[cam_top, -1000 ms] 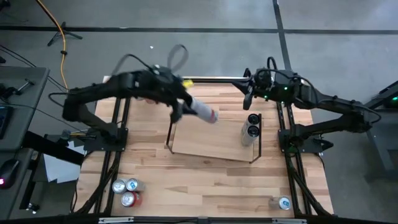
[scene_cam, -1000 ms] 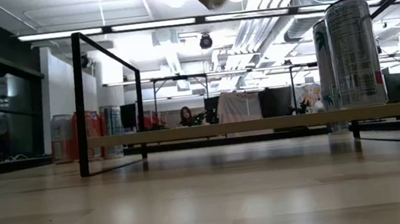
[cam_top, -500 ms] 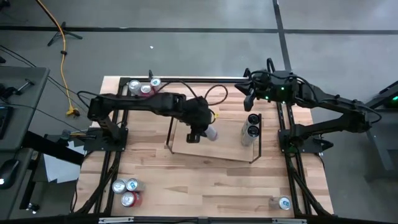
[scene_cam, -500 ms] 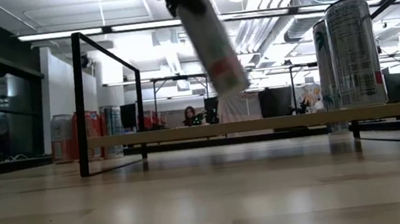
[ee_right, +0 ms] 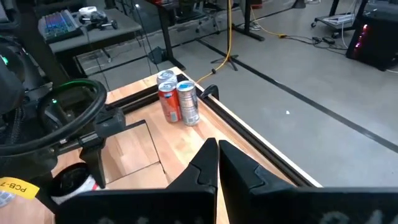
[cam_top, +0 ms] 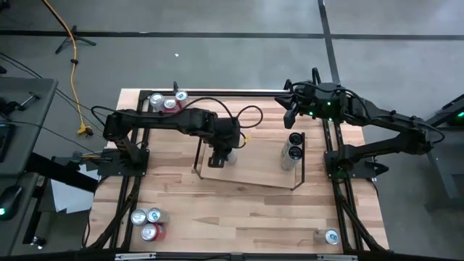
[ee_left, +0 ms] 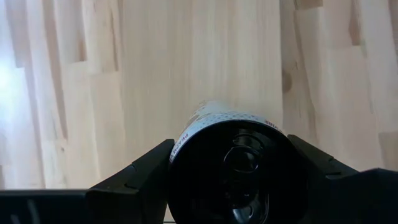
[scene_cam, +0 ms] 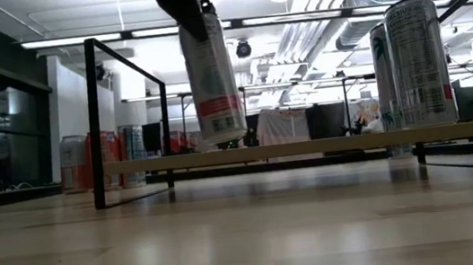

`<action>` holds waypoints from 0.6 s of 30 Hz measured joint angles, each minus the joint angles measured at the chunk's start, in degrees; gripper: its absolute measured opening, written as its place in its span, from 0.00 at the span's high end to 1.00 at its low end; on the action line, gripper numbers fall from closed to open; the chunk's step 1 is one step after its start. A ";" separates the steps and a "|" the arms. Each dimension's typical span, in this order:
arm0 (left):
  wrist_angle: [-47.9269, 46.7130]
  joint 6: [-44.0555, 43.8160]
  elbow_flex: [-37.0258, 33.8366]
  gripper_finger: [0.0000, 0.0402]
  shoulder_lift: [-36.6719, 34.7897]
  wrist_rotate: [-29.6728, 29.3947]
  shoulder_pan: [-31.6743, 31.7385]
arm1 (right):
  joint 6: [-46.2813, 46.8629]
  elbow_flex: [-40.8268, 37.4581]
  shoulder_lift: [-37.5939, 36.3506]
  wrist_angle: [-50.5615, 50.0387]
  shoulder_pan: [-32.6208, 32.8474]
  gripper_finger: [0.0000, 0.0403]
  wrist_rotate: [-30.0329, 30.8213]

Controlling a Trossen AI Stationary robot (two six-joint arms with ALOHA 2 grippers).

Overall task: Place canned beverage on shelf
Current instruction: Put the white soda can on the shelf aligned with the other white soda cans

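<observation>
Left jaws (scene_cam: 189, 7) clamped on can (scene_cam: 211, 81), near upright over shelf (scene_cam: 311, 148); gotta straighten it, lower gently, then let go.

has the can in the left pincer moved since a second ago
Yes. The can has swung from tilted to nearly upright and come down toward the shelf board.

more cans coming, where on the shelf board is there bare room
Free: the shelf board's middle, between the can in the left claw near its left end and the two standing cans at its right end. Crowded: that right end. The right claw hangs shut behind it.
</observation>
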 joint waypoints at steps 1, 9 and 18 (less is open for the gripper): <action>0.02 0.00 0.00 0.48 0.00 0.11 -0.02 | 0.04 -0.01 0.00 -0.05 0.01 1.00 0.00; -0.38 -3.34 0.00 0.47 0.00 -1.97 0.00 | 0.20 -0.03 0.00 -0.02 0.01 1.00 0.02; -8.18 -4.64 0.04 0.47 0.00 -1.50 0.13 | 1.58 -0.03 0.00 -0.58 0.00 1.00 0.04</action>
